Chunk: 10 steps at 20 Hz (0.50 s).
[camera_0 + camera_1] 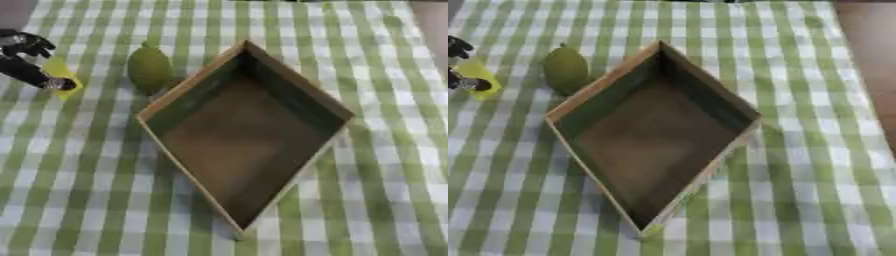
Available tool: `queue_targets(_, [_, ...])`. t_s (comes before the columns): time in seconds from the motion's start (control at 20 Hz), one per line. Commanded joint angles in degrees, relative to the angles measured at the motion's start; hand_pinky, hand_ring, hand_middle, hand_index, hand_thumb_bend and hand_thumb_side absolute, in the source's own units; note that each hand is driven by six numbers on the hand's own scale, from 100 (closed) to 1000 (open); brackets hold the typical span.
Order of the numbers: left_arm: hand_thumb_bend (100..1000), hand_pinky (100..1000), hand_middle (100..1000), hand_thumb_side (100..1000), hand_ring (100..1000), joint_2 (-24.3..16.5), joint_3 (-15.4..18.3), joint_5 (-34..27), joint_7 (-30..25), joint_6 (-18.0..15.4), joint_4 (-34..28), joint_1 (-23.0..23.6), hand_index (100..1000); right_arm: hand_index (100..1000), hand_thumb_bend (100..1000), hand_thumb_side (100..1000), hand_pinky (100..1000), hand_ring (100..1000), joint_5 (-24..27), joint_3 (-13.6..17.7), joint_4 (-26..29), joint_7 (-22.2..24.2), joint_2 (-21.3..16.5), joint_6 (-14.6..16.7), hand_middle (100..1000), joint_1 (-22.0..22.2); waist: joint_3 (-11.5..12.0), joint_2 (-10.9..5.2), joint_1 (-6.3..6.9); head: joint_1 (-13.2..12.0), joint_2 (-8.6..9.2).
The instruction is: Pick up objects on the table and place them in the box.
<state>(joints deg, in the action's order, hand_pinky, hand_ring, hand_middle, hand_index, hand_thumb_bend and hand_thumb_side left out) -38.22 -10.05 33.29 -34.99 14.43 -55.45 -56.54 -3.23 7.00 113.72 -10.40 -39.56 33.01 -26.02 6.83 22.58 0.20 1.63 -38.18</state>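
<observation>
The black left hand [26, 60] is open at a small yellow object [61, 75]; right of it lie a green pear-shaped fruit [150, 69] and an open brown cardboard box [289, 90].

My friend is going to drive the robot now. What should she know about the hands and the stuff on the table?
Left hand: at the far left edge, fingers open at a small yellow thing on the table.
Right hand: not in view.
Box: open and empty, sitting cornerwise in the middle of the checked cloth.
Green fruit: on the cloth, right beside the box's upper-left wall, untouched.
Done: nothing is in the box yet.
Left: carry the yellow thing to the box, then the green fruit.
</observation>
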Motion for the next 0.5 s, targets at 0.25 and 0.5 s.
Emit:
queue_targets(0.25, [530, 926, 801, 289, 946, -1.1, 0.8, 0.1, -0.2, 0.0, 0.1, -0.9, 928, 839, 100, 470, 896, 663, -0.3, 0.4, 0.9, -0.2, -1.1, 0.0, 611, -0.6, -0.1, -1.17, -0.03, -0.1, 0.57])
queue_targets(0.5, [493, 913, 797, 254, 933, -0.9, 0.8, 0.4, -0.4, 0.3, 0.7, -0.8, 922, 840, 100, 470, 896, 664, -0.3, 0.4, 0.9, -0.2, -1.0, -0.1, 611, -0.5, -0.2, -1.17, -0.06, -0.3, 0.64])
